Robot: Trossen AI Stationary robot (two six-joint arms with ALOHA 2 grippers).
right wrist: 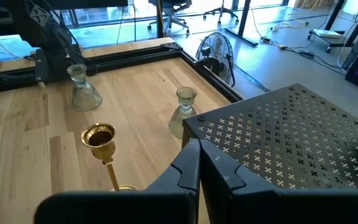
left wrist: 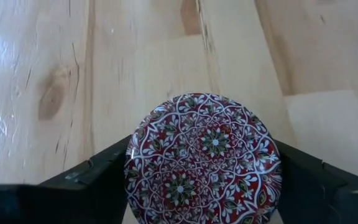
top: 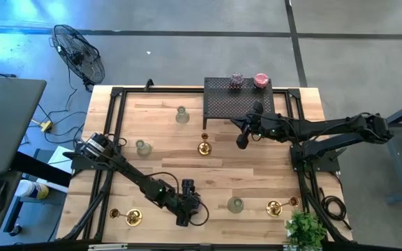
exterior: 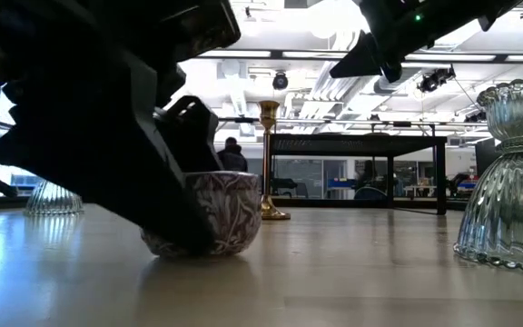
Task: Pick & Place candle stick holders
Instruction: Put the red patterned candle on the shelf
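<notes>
the left gripper (top: 189,209), low at the table's near edge, has its fingers closing on a patterned cup (left wrist: 204,158) resting on the wood: a pick looks underway, a lift next. the right gripper (top: 241,141) hovers by the rack (top: 237,104), fingers together and empty. the cup's near rim is cut off.

Black rack (top: 238,103) beside right hand (top: 243,132)
</notes>
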